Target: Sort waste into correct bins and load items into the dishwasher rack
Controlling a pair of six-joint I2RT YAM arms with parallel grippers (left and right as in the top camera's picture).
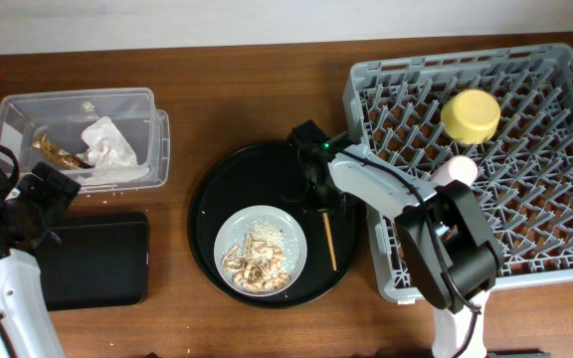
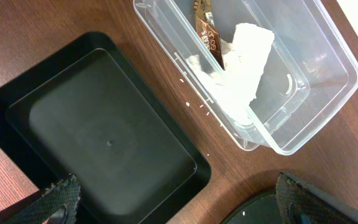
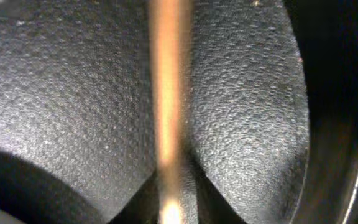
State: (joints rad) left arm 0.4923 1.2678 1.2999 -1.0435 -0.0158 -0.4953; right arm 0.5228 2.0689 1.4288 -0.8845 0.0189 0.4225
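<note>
Right gripper [image 1: 318, 194]: low over the right side of the large round black tray [image 1: 225, 179], at the upper end of the wooden chopstick [image 1: 329, 239]. In the wrist view the chopstick runs straight up from between the fingertips, blurred. Cannot tell whether the jaws are clamped on it or only straddling it.

Left gripper [image 2: 179, 210]: fingers wide apart, nothing between them. It hovers by the far edge of the shallow black tray [image 2: 104, 137], clear of the waste.

Done, judged from the present layout:
- crumpled napkin [image 1: 109, 144] and brown-gold wrapper [image 1: 53, 149] lie together inside the clear tub [image 1: 8, 114].
- yellow bowl [image 1: 471, 115] and pink cup [image 1: 456, 171] sit among the pegs of the dishwasher rack [image 1: 555, 199], bowl towards the back, cup nearer the middle.

Left:
- food scraps [image 1: 257, 257] are still heaped on the pale plate [image 1: 229, 231], which sits in the round tray just left of the chopstick.
- the shallow black tray holds nothing, so the scraps presumably go there.
- the plate then needs moving to the rack.
- light-blue cup: not found in any view, possibly behind the right arm over the rack. Status unknown.

Estimate: somewhat past halfway. Scraps and plate are the main outstanding items.
</note>
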